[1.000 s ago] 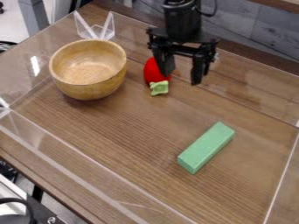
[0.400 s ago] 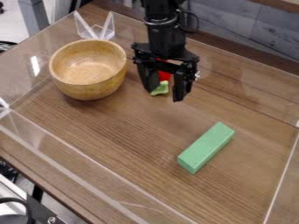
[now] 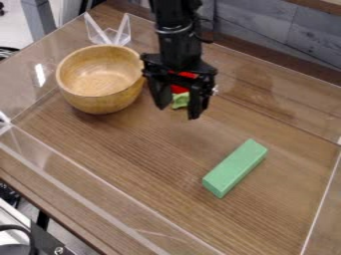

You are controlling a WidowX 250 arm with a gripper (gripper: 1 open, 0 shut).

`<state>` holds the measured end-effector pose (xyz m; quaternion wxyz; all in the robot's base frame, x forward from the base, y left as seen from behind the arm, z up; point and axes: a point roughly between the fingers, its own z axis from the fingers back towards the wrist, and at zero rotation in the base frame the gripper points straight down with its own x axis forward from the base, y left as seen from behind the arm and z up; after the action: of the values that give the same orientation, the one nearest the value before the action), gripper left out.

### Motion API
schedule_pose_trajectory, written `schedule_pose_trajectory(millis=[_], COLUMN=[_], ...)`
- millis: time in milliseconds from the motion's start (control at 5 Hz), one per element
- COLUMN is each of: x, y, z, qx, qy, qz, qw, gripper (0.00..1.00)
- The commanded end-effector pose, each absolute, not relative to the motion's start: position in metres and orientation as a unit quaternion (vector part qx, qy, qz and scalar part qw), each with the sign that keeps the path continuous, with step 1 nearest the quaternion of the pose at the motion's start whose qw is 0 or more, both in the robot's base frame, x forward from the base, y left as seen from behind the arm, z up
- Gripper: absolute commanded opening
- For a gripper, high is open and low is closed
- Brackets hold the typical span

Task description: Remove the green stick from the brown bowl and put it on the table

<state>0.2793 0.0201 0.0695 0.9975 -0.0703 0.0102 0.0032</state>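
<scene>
The green stick (image 3: 236,166) lies flat on the table (image 3: 120,169) at the right front, well away from the brown bowl (image 3: 100,79). That bowl stands at the back left with nothing inside it. Between the two, my gripper (image 3: 178,99) points straight down with its jaws open and nothing held. It hangs right of the bowl, in front of a red strawberry toy (image 3: 176,96) that shows between the fingers.
Low clear acrylic walls (image 3: 27,149) run around the table's edges. The strawberry toy with its small green leaf sits just right of the bowl, partly hidden by the fingers.
My gripper has shifted left and toward the camera, from right of the strawberry toy to in front of it. It stays open. The green stick and the bowl have not moved.
</scene>
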Motion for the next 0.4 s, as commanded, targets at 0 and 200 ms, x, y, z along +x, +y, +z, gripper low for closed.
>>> schedule_pose_trajectory(millis=[0,200], x=[0.280,0.269], y=[0.030,0.034], z=[0.073,0.064], qx=[-0.064,-0.063], qy=[-0.004,0.006], qz=[-0.015,-0.045], qw=[0.998,0.997], gripper=[1.00,1.00])
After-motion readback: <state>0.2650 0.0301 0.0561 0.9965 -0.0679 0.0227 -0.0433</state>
